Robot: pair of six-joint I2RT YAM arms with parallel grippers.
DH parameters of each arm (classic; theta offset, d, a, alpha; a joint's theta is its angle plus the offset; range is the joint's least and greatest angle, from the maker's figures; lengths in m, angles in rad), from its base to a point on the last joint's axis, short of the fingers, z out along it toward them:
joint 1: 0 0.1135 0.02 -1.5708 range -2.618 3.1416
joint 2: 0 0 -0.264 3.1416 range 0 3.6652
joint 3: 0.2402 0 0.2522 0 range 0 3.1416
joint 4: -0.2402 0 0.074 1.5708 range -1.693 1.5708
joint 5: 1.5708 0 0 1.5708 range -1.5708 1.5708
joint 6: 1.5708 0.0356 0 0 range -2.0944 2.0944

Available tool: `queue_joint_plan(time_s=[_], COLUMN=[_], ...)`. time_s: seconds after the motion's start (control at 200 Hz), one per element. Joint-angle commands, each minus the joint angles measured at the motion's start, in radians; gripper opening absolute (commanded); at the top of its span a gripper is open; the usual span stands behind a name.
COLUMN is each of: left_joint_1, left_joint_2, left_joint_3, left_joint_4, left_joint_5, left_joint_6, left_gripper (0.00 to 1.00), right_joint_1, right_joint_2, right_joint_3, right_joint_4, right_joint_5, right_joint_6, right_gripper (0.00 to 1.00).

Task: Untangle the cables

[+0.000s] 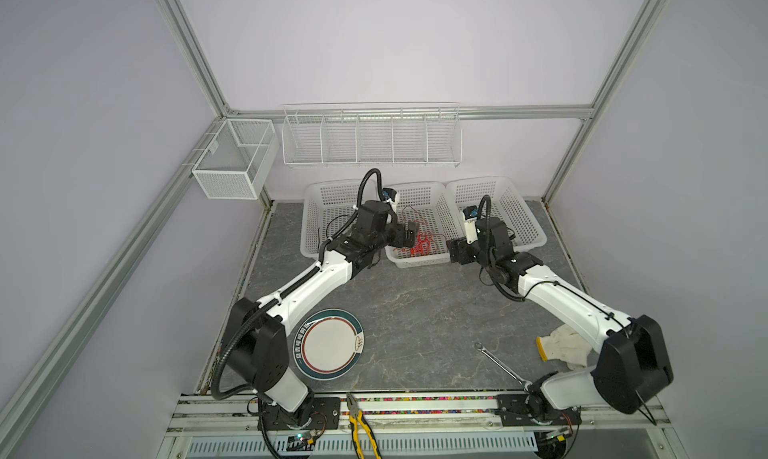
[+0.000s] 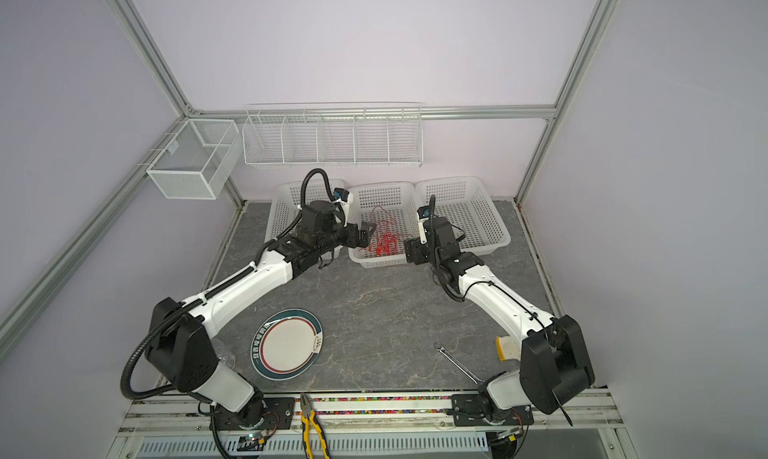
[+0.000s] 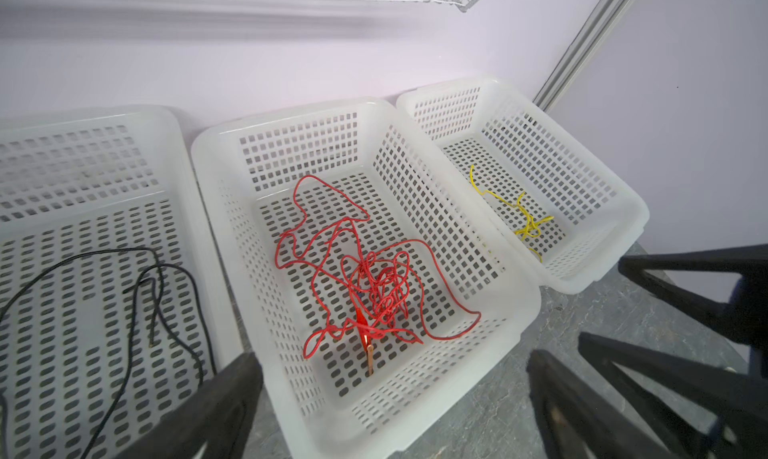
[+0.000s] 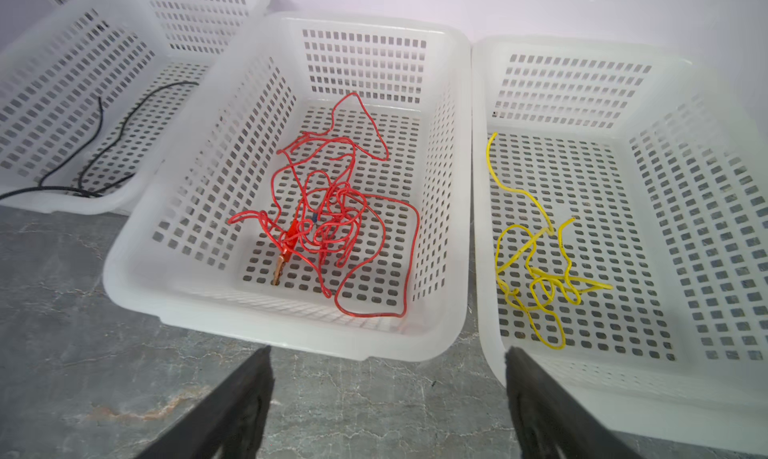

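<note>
Left gripper (image 3: 392, 355), right gripper (image 4: 388, 351) — spread wide, empty.

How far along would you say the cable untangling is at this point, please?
Done: the colours look separated, black cable in the left basket, red cable in the middle basket, yellow cable in the right basket. In hand: nothing; left gripper and right gripper are open and empty. Left: the red cable lies bunched in overlapping loops, and the yellow one is looped too.
</note>
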Motion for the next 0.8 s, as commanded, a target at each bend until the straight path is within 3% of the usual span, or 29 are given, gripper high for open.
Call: queue_joint_plan(time_s=[0.0,0.025,0.09,0.31,0.485,0.565,0.665,0.795], left_joint_1=[0.0,0.0,-0.002,-0.001,0.001,0.008,0.062,0.152], left_joint_2=[-0.088,-0.124,-0.217,-0.533,-0.71,-0.765,-0.798,-0.852], left_joint_3=[-0.115,-0.151,-0.243,-0.493,-0.635,-0.708,-0.758,-0.803], left_joint_4=[0.028,0.031,0.042,0.044,0.03,0.058,0.036,0.039], left_joint_5=[-0.138,-0.17,-0.259,-0.432,-0.643,-0.743,-0.772,-0.721], left_joint_6=[-0.014,-0.016,-0.021,-0.022,-0.024,0.004,-0.007,-0.031], left_gripper=[0.99,0.99,0.99,0.99,0.99,0.99,0.99,0.99], right_joint_1=[-0.008,-0.01,-0.022,-0.083,-0.159,-0.186,-0.201,-0.214], right_joint_2=[0.032,0.033,0.04,-0.051,-0.125,-0.131,-0.111,-0.065], right_joint_3=[0.02,0.02,0.015,-0.126,-0.235,-0.3,-0.399,-0.497], right_joint_4=[-0.04,-0.048,-0.071,0.02,0.062,0.14,0.305,0.511], right_joint_5=[0.119,0.155,0.231,0.245,0.282,0.364,0.462,0.443], right_joint_6=[0.043,0.058,0.089,0.122,0.124,0.076,-0.028,-0.117], right_gripper=[0.98,1.0,0.89,0.89,0.89,0.89,0.89,0.89])
